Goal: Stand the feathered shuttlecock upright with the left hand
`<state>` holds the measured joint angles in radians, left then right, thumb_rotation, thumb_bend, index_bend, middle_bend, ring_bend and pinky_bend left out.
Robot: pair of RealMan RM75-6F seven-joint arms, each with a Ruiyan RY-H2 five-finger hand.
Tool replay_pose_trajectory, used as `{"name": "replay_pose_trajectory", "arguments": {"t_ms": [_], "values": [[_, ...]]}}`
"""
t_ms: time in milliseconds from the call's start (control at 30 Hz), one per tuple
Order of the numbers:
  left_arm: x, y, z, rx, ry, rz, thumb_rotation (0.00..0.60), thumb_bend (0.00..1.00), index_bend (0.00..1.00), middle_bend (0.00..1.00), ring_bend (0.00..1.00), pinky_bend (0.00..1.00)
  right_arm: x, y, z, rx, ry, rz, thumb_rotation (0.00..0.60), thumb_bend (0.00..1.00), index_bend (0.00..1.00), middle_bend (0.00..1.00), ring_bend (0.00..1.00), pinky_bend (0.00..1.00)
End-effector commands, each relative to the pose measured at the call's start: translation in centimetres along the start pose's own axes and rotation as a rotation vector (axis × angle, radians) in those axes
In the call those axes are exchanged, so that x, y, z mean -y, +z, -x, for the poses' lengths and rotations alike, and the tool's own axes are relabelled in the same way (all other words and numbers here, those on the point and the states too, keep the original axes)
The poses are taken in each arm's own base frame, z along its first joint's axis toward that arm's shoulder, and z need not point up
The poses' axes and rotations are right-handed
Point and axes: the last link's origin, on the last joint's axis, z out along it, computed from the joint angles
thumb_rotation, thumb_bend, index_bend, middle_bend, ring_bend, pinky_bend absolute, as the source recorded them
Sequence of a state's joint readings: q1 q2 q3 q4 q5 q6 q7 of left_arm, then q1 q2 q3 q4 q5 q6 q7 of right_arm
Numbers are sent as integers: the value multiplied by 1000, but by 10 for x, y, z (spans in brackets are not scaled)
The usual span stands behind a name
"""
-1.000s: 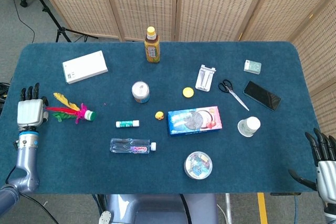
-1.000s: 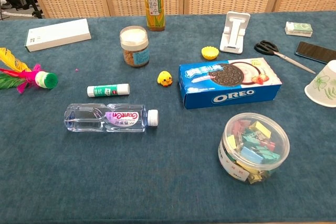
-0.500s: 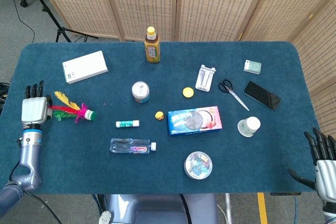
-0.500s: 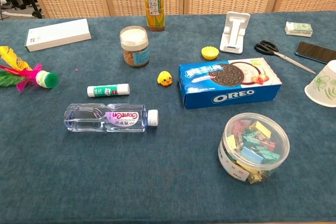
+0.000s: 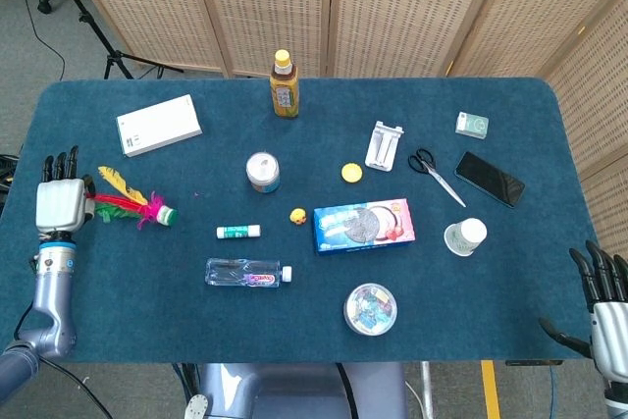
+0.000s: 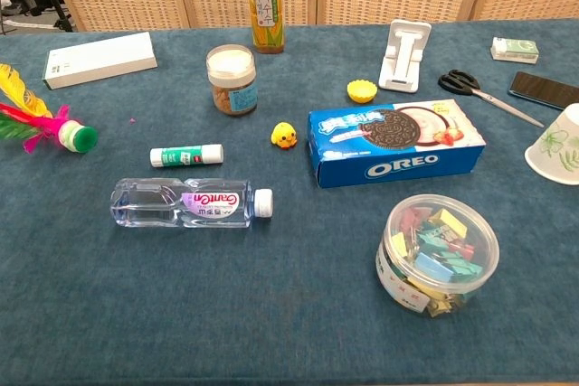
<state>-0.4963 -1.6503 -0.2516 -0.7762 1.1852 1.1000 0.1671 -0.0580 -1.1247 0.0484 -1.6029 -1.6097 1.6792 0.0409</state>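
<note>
The feathered shuttlecock [image 5: 137,207] lies on its side near the table's left edge, green-and-white cap pointing right and red, yellow and green feathers pointing left. In the chest view the shuttlecock [image 6: 50,124] sits at the far left, its feathers cut off by the frame edge. My left hand [image 5: 57,201] stands right at the feather tips, fingers straight and apart, its thumb side against the feathers; it pinches them between thumb and index finger. My right hand [image 5: 608,306] hangs off the table's front right corner with fingers spread and nothing in it.
A white box [image 5: 158,125] lies behind the shuttlecock. A glue stick [image 5: 238,232] and a lying water bottle [image 5: 247,273] are to its right. Further right are a jar [image 5: 263,171], a tea bottle [image 5: 284,84], an Oreo box [image 5: 364,225], a clip tub [image 5: 371,308] and a paper cup [image 5: 464,236].
My left hand has shifted slightly up and left along the table edge. The shuttlecock has tilted a little, its feathers moving with the hand. The right hand has not moved.
</note>
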Motion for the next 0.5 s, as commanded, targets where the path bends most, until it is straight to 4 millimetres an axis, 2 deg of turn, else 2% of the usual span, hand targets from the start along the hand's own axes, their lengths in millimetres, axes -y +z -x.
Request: {"name": "replay_pose_trajectory", "arguments": {"t_ms": [33, 267, 500], "values": [[-5, 5, -16, -50, 0, 13, 600, 445, 639, 0, 0, 0, 0, 0, -1, -4, 4, 0, 600, 0, 0, 0, 0, 0], [-26, 10, -49, -139, -24, 42, 600, 448, 639, 0, 0, 0, -3, -1, -6, -18, 17, 7, 600, 0, 0, 0, 0, 0], [-42, 8, -63, -169, -30, 62, 600, 448, 639, 0, 0, 0, -6, -2, -9, -23, 30, 9, 600, 0, 0, 0, 0, 0]]}}
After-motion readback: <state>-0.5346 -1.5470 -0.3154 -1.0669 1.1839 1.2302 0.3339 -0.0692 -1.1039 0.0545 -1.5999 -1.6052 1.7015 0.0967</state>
